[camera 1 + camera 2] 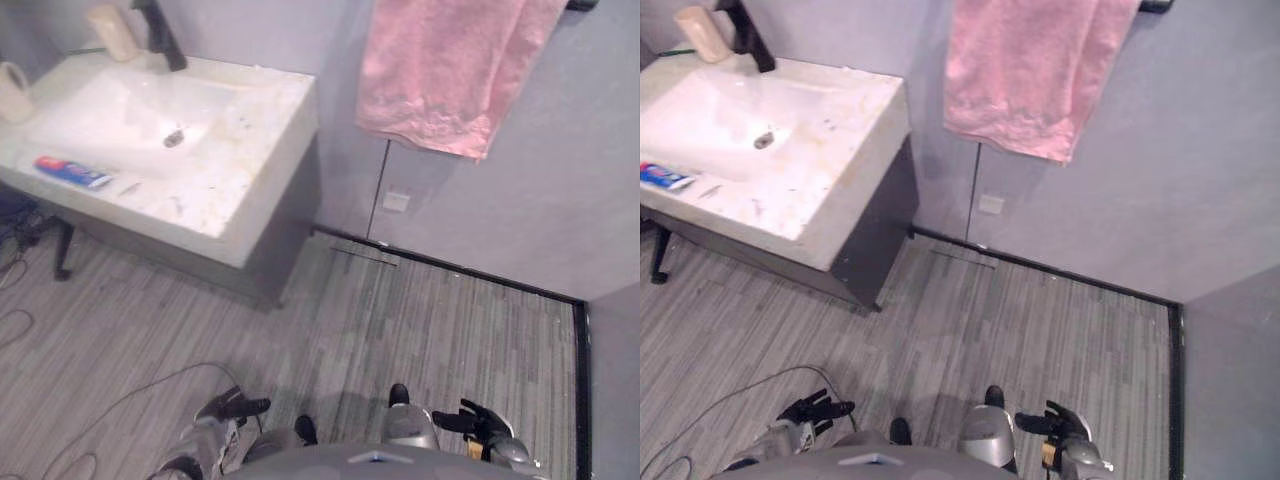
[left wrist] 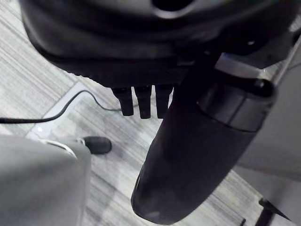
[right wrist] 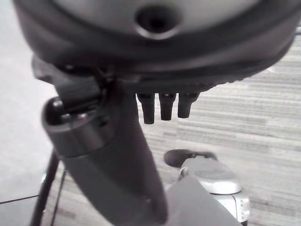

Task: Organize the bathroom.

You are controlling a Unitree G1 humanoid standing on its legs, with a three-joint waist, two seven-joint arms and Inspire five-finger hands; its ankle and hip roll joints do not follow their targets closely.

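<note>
Pink terry towel (image 1: 445, 70) hung from a dark bar high on the grey wall, its lower edge loose and well above the floor, off to the right of the basin. You had the white rectangular stone washbasin (image 1: 250, 170) at upper left, sitting on a dark cabinet, with a black tap (image 1: 160, 35) at its back edge and a metal drain (image 1: 173, 138) in the bowl. A red, white and blue toothpaste tube (image 1: 72, 172) lay flat on the basin's front ledge, near the left end. A cream soap bottle (image 1: 112, 30) stood just beside the tap, and a pale cup (image 1: 14, 92) sat at the far left edge. Your left hand (image 1: 235, 406) hung low over the grey plank floor (image 1: 400, 310), fingers straight and relaxed, holding nothing. Your right hand (image 1: 478, 420) hung likewise at lower right, fingers extended, empty. Both were well apart from the basin and the towel.
</note>
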